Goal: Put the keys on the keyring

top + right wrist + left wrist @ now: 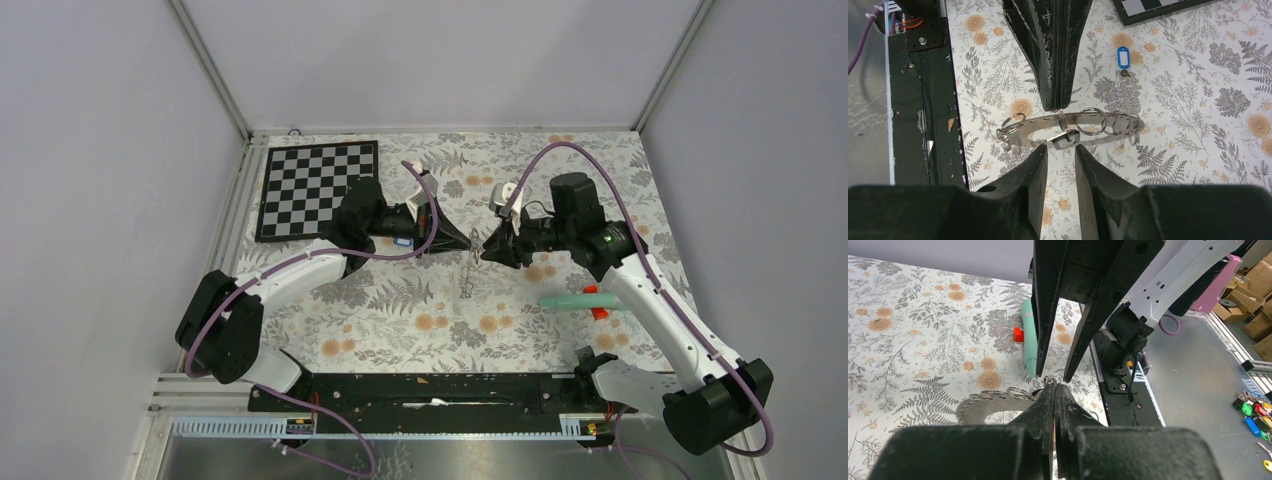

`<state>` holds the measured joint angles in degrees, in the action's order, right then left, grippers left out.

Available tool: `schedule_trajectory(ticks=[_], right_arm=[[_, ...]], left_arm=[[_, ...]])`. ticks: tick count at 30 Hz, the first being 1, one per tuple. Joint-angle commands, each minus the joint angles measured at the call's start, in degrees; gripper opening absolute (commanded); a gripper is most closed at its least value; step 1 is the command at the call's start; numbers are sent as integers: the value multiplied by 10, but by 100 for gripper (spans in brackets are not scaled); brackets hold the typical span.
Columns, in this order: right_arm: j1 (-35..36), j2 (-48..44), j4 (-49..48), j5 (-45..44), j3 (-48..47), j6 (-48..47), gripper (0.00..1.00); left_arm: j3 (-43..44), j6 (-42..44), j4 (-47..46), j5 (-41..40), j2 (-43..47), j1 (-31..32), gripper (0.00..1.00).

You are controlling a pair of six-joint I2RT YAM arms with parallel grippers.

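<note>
L fingers [1045, 60] clamp keyring [1038, 125]; R fingers [1033, 175] ajar by black key [1066, 140].

The left hand [1055, 388] has its fingers pressed together on the right edge of the keyring [968, 412]. The keyring is a flat grey hoop with small split rings [993, 394] threaded along it, and one wire loop [1050, 381] peeks out at the fingertips. Beside that gripped edge the right hand [1053, 376] reaches in from the side, fingers apart, tips just beside the loop. Beyond the keyring a teal stick [1029, 335] with a red piece [1018, 334] lies on the floral bench [913, 340]. Far right of the keyring, coloured key tags [1252, 412] lie on a grey surface off the bench.
</note>
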<state>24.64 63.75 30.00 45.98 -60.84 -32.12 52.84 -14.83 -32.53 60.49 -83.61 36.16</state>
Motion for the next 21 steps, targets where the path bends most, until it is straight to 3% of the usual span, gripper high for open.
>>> schedule_trajectory(ticks=[1,12,21], right_arm=[[1,-7,2,7,-25,-13,35],[0,14,-13,48,-15,-31,34],[1,14,-25,70,3,-35,9]], left_arm=[[9,14,-24,18,26,0,0],[8,15,-23,26,27,0,0],[9,8,-30,28,25,0,0]])
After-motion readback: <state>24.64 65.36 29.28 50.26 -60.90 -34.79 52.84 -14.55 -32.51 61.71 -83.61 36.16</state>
